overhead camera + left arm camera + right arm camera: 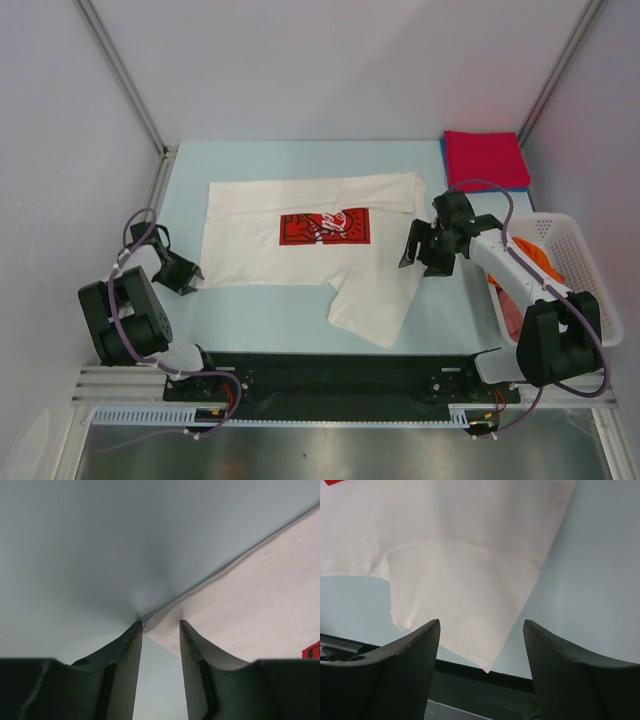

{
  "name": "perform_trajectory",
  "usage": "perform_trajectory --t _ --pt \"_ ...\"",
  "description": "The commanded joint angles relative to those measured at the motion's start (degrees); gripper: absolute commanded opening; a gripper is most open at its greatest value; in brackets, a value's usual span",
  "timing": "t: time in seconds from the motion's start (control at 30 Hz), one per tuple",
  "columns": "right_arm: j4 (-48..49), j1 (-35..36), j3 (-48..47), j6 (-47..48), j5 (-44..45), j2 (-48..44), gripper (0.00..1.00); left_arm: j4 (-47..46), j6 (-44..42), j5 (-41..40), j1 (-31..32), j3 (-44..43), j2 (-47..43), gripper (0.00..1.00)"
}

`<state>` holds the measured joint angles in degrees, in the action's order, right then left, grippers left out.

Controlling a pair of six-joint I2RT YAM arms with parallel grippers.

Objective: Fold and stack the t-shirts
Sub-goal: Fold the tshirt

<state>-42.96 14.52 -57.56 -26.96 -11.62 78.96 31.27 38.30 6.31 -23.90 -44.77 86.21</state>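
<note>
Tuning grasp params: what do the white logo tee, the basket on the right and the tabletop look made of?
White tee: soft matte cloth, probably cotton; it creases and shows stitched hems. Basket: white rigid plastic, judging by its moulded lattice walls. Tabletop: smooth pale blue sheet, matte; material unclear.

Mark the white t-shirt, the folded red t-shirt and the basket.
white t-shirt (250, 250): top view, plain cloth on its left half.
folded red t-shirt (487, 158): top view, its middle.
basket (545, 220): top view, far rim.

white tee (300, 250), red tee (486, 158), blue tee (443, 162), orange tee (540, 252), basket (585, 300): one each
</note>
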Motion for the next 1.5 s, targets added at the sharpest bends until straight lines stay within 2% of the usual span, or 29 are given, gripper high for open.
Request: perform_trajectory --t 0.0,0.3,0.33,0.43,0.47,0.57,1.1,1.2,1.47 --pt "0.77 -0.02 1.39 -0.81 -0.95 -2.93 0.73 1.17 1.16 -1.82 -0.53 2.24 1.76 0.41" --pt "2.34 -0.11 10.51 -7.92 -0.25 -4.69 0.68 1.61 0.63 -3.14 -0.53 3.02 -0.43 0.19" --pt "4.79 -0.2 11.93 -8.8 -0.25 -5.3 0.59 1.6 0.2 -2.79 -0.45 3.03 -0.26 0.12" --pt "11.9 -0.29 17.38 -11.53 -0.77 -6.62 0.49 1.08 -0.42 -1.83 -0.53 3.2 -0.08 0.07" --pt "13.07 -0.29 18.26 -12.06 0.27 -7.15 0.39 1.08 -0.6 -1.56 -0.53 3.38 -0.26 0.04" --pt "16.33 -0.64 19.85 -13.29 1.42 -6.98 0.31 0.64 -1.39 -1.39 -0.53 3.47 -0.34 0.0" --pt "21.16 -2.31 24.78 -15.49 -2.8 -4.87 0.4 0.2 -3.85 0.11 -0.53 2.5 -1.05 0.0" --pt "21.51 -2.39 24.95 -15.49 -2.97 -4.08 0.44 0.11 -4.29 -0.24 -0.53 2.59 -1.31 0.0" --pt "25.29 -2.22 27.85 -16.19 -3.15 -2.14 0.43 0.2 -4.47 -0.33 -0.53 2.15 -1.58 0.0"
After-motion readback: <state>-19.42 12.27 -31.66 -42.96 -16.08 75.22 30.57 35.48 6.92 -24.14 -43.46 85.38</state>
